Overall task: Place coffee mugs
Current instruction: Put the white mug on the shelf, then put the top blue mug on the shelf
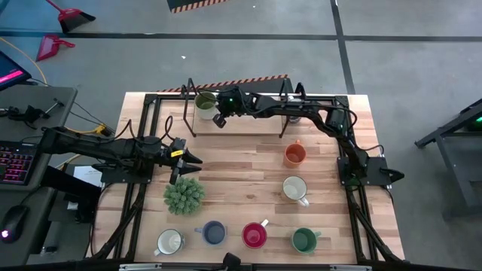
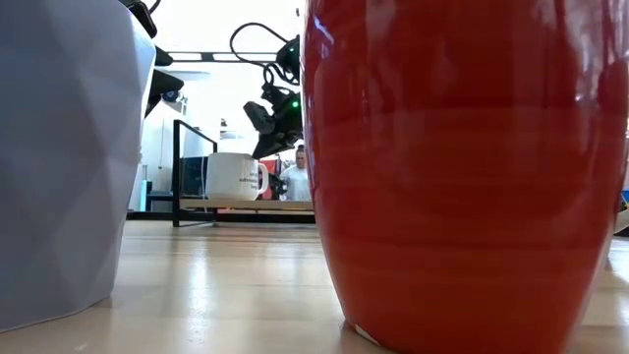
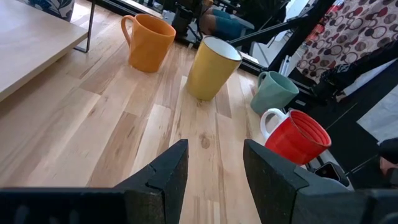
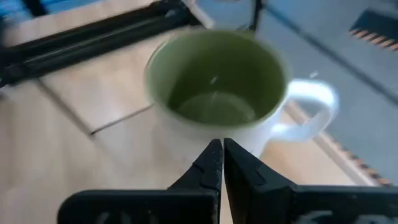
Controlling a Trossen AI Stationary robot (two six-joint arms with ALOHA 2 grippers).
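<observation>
Front row of the bench [image 1: 248, 188], nearest edge: cream mug [image 1: 170, 242], blue mug [image 1: 214, 232], red mug [image 1: 254, 235], dark green mug [image 1: 304, 240], all upright in a line. In the low view the red mug fills the frame beside the pale faceted blue mug. Just behind the row on the left, bushy plant [image 1: 184, 194]. My left fingers [image 1: 188, 159] hang just above the plant, over bare wood, spread apart with nothing between them. Right side, mid bench: white mug [image 1: 294, 188], handle toward the front edge, then orange mug [image 1: 294, 154] behind it, near each other, not touching. At the back, a low raised shelf [image 1: 248, 120] spans part of the bench. Olive mug [image 1: 205, 104] stands upright on the shelf's left end. My right fingers [image 4: 222, 163] are pressed together, empty, hovering just beside that mug, over its near rim. Beyond the bench, a person [image 2: 298, 177] is visible.
</observation>
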